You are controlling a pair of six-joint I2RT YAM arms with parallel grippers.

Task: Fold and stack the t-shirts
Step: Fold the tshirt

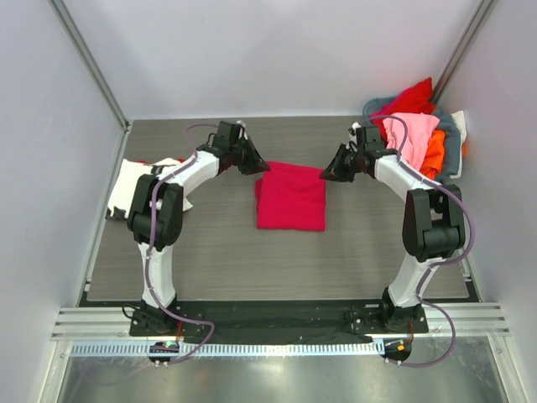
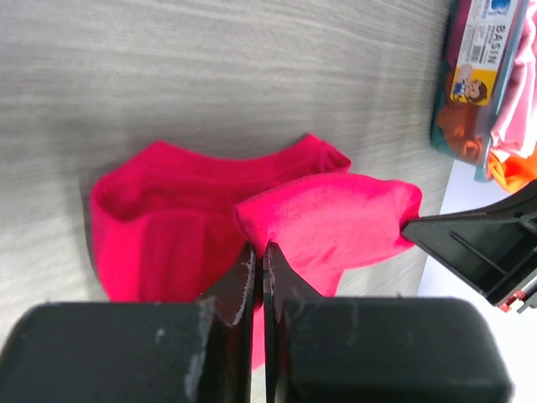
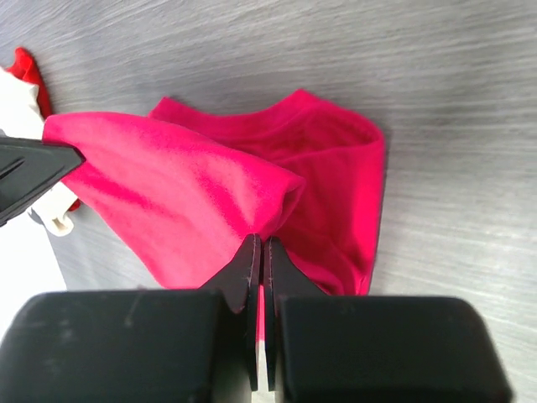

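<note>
A plain crimson-magenta t-shirt (image 1: 290,197) lies folded in the middle of the table. My left gripper (image 1: 261,168) is shut on its far left corner, and my right gripper (image 1: 326,175) is shut on its far right corner. In the left wrist view the jaws (image 2: 258,252) pinch a raised fold of the crimson t-shirt (image 2: 159,227). In the right wrist view the jaws (image 3: 258,243) pinch a lifted flap of the same t-shirt (image 3: 336,168). A white t-shirt (image 1: 126,186) with red and black markings lies at the left edge.
A grey-blue basket (image 1: 451,138) at the back right holds red, pink and orange t-shirts (image 1: 415,134). The enclosure walls stand close on both sides. In the left wrist view the basket (image 2: 470,92) shows at the top right.
</note>
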